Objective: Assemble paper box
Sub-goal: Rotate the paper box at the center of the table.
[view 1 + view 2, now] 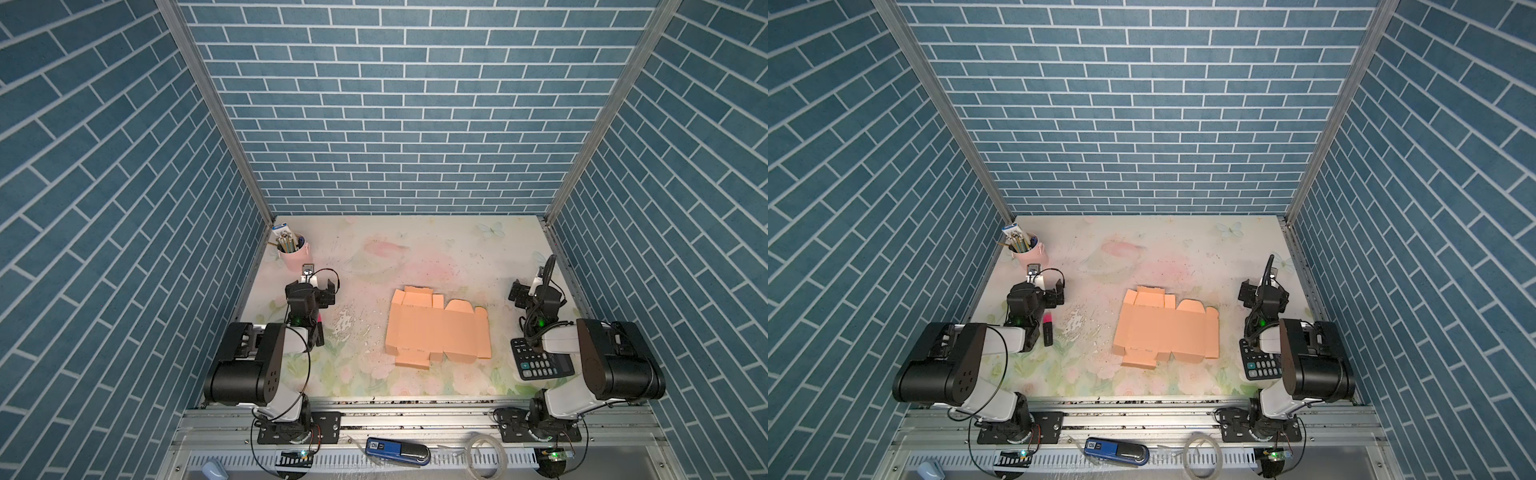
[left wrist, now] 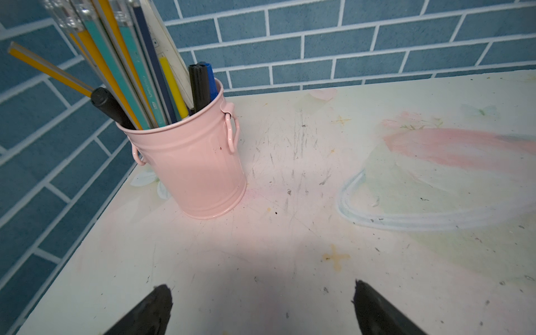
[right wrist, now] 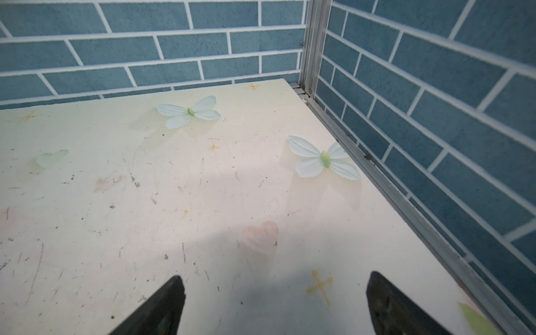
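Observation:
The paper box (image 1: 438,330) (image 1: 1167,330) is a flat peach-orange die-cut sheet, unfolded, with tabbed flaps along its far and near edges. It lies in the middle of the table in both top views and shows in neither wrist view. My left gripper (image 1: 311,291) (image 1: 1040,293) hovers well to the sheet's left, open and empty, and the left wrist view shows only bare table between its fingertips (image 2: 261,290). Well to the sheet's right is my right gripper (image 1: 536,293) (image 1: 1264,293), open over bare table (image 3: 275,278). Neither gripper touches the sheet.
A pink bucket of pens (image 1: 293,253) (image 2: 197,168) stands at the far left corner, just beyond my left gripper. A pink-capped black marker (image 1: 1047,328) lies beside the left arm. A black calculator (image 1: 540,359) (image 1: 1260,361) lies under the right arm. Brick-patterned walls enclose three sides.

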Motion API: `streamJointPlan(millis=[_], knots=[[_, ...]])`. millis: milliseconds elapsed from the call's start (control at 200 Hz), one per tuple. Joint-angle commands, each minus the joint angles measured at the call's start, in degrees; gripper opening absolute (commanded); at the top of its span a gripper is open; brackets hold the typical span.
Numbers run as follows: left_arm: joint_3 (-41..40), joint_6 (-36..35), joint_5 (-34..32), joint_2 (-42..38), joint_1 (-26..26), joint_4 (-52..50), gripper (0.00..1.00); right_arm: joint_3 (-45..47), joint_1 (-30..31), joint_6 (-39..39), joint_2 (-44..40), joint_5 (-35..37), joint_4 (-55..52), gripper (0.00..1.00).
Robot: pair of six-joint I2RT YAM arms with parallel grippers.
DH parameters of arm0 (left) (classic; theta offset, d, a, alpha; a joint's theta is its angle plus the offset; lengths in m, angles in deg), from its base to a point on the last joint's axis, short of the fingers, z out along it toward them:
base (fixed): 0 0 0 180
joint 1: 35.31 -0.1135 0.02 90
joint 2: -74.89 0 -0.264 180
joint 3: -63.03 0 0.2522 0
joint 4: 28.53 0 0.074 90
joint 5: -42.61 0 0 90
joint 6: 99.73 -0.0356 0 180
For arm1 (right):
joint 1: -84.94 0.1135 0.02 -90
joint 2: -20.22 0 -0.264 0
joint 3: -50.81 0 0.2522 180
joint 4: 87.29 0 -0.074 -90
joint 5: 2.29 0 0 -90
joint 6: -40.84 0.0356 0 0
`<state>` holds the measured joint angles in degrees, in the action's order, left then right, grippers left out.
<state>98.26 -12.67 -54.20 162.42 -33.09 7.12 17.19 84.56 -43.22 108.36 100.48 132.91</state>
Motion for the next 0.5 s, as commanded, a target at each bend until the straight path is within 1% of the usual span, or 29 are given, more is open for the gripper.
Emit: streamJointPlan(millis=[0, 85, 195, 335, 435, 495], knots=[[2.21, 1.00, -1.28, -2.33, -0.19, -4.55, 1.00, 1.55, -0.15, -0.95, -0.13, 1.20, 3.75, 0.97], [3.19, 0.56, -0.41, -3.73, -0.28, -7.42, 1.00, 1.99, -0.14, -1.12, -0.16, 1.19, 4.64, 0.97], [3.89, 0.66, -1.44, -4.67, -0.13, -9.36, 1.00, 2.50, -0.06, -1.10, -0.51, 1.42, 5.33, 0.97], [6.32, 0.32, -3.86, -7.07, 0.78, -15.16, 1.00, 3.38, 0.01, -1.10, -1.05, 1.64, 6.45, 0.97], [8.37, -0.99, -6.22, -9.26, 2.53, -19.50, 1.00, 3.44, 0.20, -1.22, -1.29, 1.94, 6.43, 0.94], [10.35, -0.24, -6.92, -10.42, 3.20, -23.53, 1.00, 3.60, 0.51, -1.61, -1.38, 2.31, 6.70, 0.92]])
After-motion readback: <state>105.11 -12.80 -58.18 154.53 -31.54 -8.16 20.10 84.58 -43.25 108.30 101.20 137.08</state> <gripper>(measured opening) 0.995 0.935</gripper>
